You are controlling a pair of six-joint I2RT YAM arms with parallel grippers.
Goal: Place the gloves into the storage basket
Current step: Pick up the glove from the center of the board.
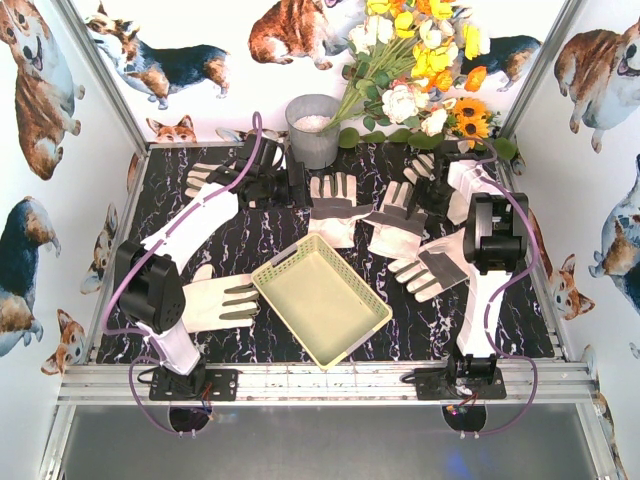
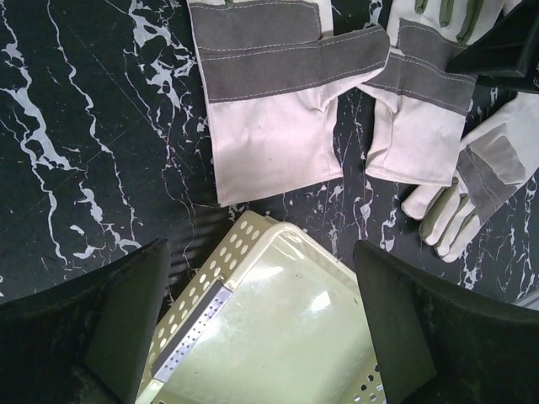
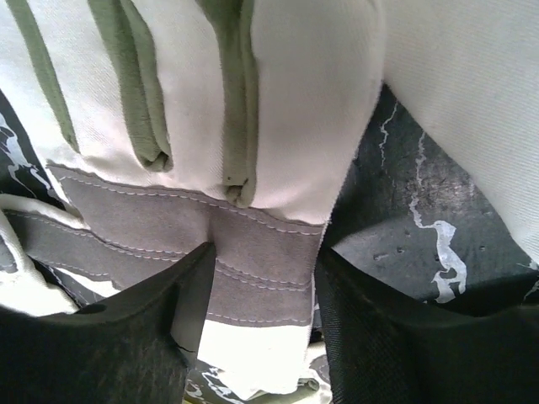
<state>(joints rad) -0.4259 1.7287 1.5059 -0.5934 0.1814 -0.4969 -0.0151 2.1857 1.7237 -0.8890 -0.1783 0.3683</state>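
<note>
Checking progress: storage basket (image 1: 322,303) was empty, one corner beneath the left gripper's (image 2: 261,252) wide-spread jaws. All the gloves (image 1: 335,205) lay outside it on the table (image 1: 420,330), none yet moved. The right gripper's (image 3: 265,252) jaws, half-closed, straddled one glove's grey band; grip could not be told.

Top view: fixed above and behind the arm bases (image 1: 190,385), tilted down toward the far wall (image 1: 230,110). It is far enough off to take in the whole table (image 1: 420,325) and the basket (image 1: 320,300).
Left wrist view: looks down at a slant past the left gripper (image 2: 261,244), at middling height over the basket's far corner and three gloves (image 2: 269,118).
Right wrist view: looks down past the right gripper (image 3: 265,251), very close, with overlapping gloves filling the frame.
Shared: top and left wrist views both show the basket's far corner and the gloves beyond it.
</note>
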